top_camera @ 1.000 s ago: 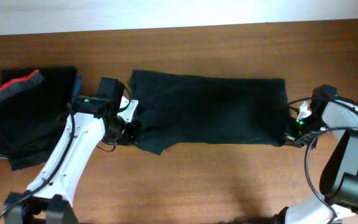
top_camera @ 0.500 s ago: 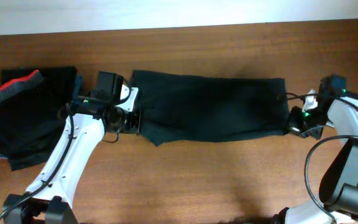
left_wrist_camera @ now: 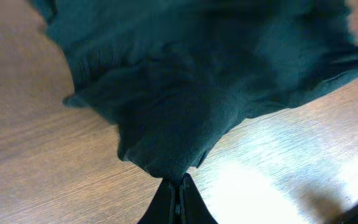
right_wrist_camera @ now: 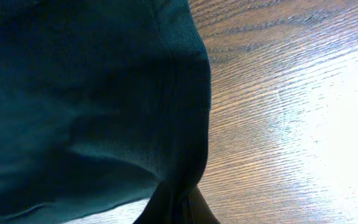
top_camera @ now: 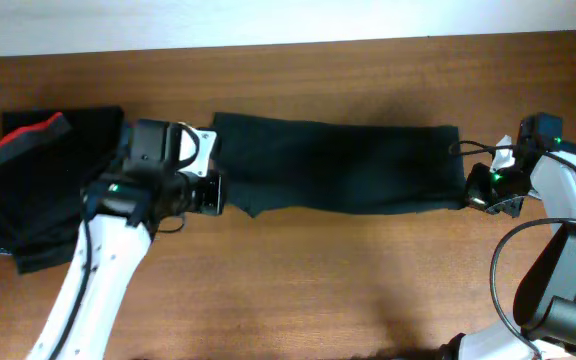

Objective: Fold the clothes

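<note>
**Long black garment, pinched at both near corners**

Item: long black garment (top_camera: 338,165), plain and trouser-like, spread as a narrow band on the wooden table (top_camera: 298,290).

Long axis: left to right across the table, running from one arm to the other.

Left end: the left gripper (top_camera: 216,195) is clamped on the garment's near-left corner. The left wrist view shows the fingertips pressed together on a point of cloth, with the fabric fanning away ahead of them.

Right end: the right gripper (top_camera: 473,198) is clamped on the garment's near-right corner. The right wrist view shows a fold of cloth running down into the closed fingertips.

Governing relation: the garment lies between the two grippers, each at its own end, and neither is nearer than the other. From both grips the cloth extends toward the far side of the table. In my judgement, carrying the near edge over to the far edge calls for both arms to move together. A lengthwise fold would carry one end along the axis toward the other.

Adjacent: the garment with a red-and-grey waistband (top_camera: 23,140) lies beyond the long garment's left end, past the left arm.

Markings: no brand, label or writing can be read on any item.
</note>
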You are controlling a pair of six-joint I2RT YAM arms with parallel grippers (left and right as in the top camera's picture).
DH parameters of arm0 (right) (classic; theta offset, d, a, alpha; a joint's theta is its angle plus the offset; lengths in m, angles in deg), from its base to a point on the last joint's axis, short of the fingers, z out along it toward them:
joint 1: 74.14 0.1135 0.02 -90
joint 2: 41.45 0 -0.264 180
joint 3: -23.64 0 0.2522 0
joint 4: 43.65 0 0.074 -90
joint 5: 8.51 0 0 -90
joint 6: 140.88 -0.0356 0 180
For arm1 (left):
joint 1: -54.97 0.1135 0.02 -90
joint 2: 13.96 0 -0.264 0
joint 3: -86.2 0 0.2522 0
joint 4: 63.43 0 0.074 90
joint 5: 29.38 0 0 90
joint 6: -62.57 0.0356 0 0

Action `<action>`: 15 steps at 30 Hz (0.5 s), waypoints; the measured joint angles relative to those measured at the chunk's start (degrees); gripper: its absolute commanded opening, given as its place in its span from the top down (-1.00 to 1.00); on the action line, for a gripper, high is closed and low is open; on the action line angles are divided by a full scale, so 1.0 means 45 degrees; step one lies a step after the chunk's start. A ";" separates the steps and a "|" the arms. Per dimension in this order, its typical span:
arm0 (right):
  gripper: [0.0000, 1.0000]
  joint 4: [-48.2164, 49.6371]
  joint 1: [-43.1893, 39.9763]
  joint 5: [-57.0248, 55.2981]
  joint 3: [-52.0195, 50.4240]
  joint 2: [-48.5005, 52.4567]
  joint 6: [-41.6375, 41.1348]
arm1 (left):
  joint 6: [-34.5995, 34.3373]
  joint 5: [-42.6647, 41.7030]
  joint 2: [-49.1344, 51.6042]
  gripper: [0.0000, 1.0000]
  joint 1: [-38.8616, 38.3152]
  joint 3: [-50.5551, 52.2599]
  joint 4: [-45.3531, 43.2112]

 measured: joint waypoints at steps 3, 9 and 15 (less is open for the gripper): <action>0.92 -0.0068 0.0000 0.0000 0.0000 0.0000 0.0000 | 0.0000 -0.0010 -0.0369 0.99 0.0000 0.0000 -0.0019; 0.92 -0.0243 0.0000 0.0000 0.0000 0.0000 0.0053 | -0.0044 -0.0058 -0.0364 0.99 0.0000 0.0000 0.0631; 0.92 -0.0189 0.0000 0.0000 0.0000 0.0000 0.0063 | -0.0049 0.0277 -0.0364 0.99 -0.0010 0.0000 0.0073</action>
